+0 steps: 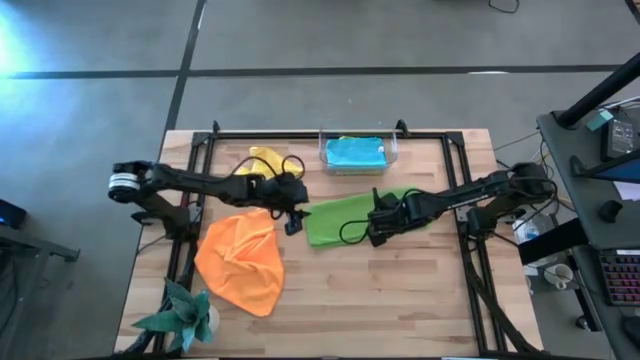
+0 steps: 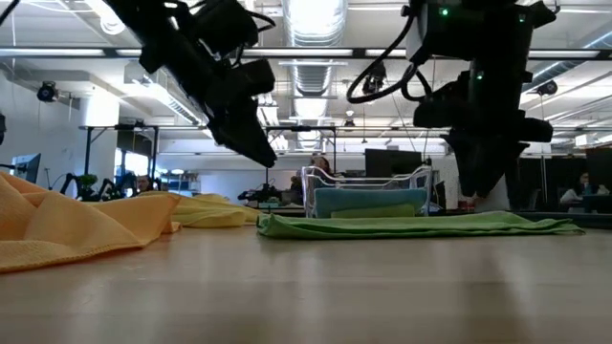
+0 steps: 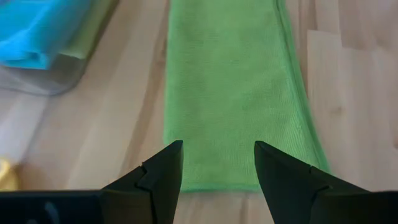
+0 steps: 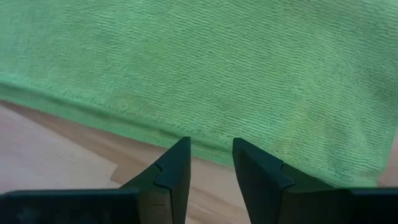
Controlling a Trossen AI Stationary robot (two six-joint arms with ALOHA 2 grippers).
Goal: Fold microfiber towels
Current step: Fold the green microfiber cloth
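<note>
A folded green towel (image 1: 345,217) lies mid-table, its right end hidden beneath the right arm. The left gripper (image 3: 217,171) hangs at its left end, fingers spread and empty. The right gripper (image 4: 210,165) stands at the towel's near edge, fingers parted, gripping nothing visible. An orange towel (image 1: 240,262) lies crumpled nearby; a yellow one (image 1: 263,159) is half hidden behind the left arm; a blue one (image 1: 355,152) fills a clear bin (image 1: 325,165).

- Five towels showed: one orange (image 1: 240,262), one lime green (image 1: 345,216), one yellow (image 1: 264,159), one blue (image 1: 354,152), one yellow-green
- One clear bin (image 1: 324,160)
- One teal potted plant (image 1: 180,312)
- Two grippers: left (image 1: 291,216), right (image 1: 374,226)
</note>
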